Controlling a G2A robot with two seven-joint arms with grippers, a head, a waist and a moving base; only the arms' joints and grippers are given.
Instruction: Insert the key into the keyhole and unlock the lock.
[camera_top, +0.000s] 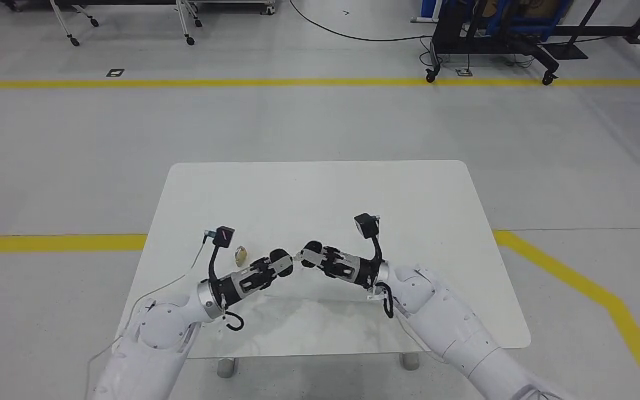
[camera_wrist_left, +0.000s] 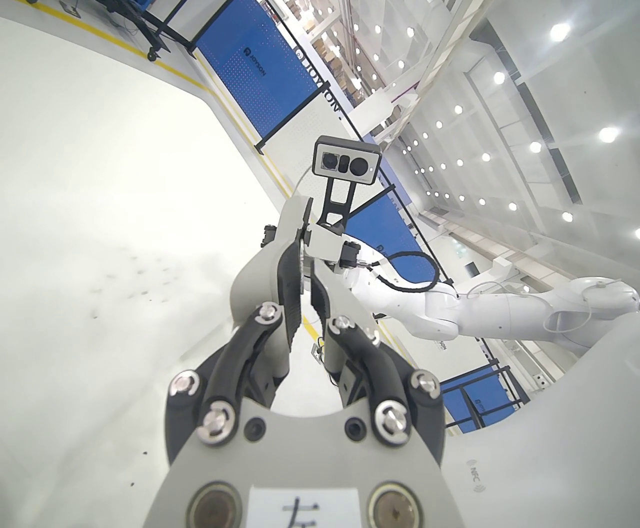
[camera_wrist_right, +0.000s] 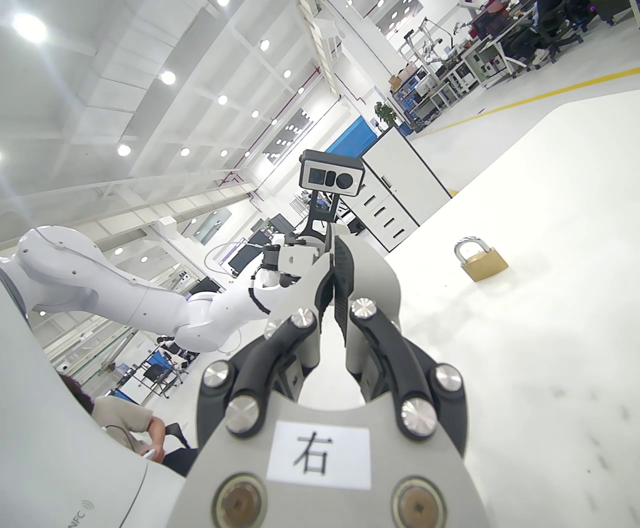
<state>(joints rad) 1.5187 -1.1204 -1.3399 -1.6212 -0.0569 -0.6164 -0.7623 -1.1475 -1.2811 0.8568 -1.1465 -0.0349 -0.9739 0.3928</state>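
Lock (camera_wrist_right: 481, 261) lies on surface (camera_top: 400, 200), shackle shut, untouched. Right tool (camera_wrist_right: 335, 250) pressed together; left tool (camera_wrist_left: 304, 240): nearly shut. Tools meet tip-to-tip beside lock. Insertion, unlocking seemingly all ahead.

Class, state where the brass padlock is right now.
In the top view, the brass padlock lies on the white table, on the robot's left side, right beside the left arm.

Lock (camera_wrist_right: 482, 260): brass-gold body, silver shackle; table (camera_wrist_right: 550, 200) plain white, faint dark specks; right gripper (camera_wrist_right: 334, 250): grey fingers (camera_wrist_right: 370, 280), black ribbed pads (camera_wrist_right: 344, 270), black links, silver screws; left gripper (camera_wrist_left: 306, 245): grey shell, black links; floor (camera_top: 320, 120) pale grey, yellow stripes (camera_top: 300, 82); blue panels (camera_wrist_left: 260, 75) behind.
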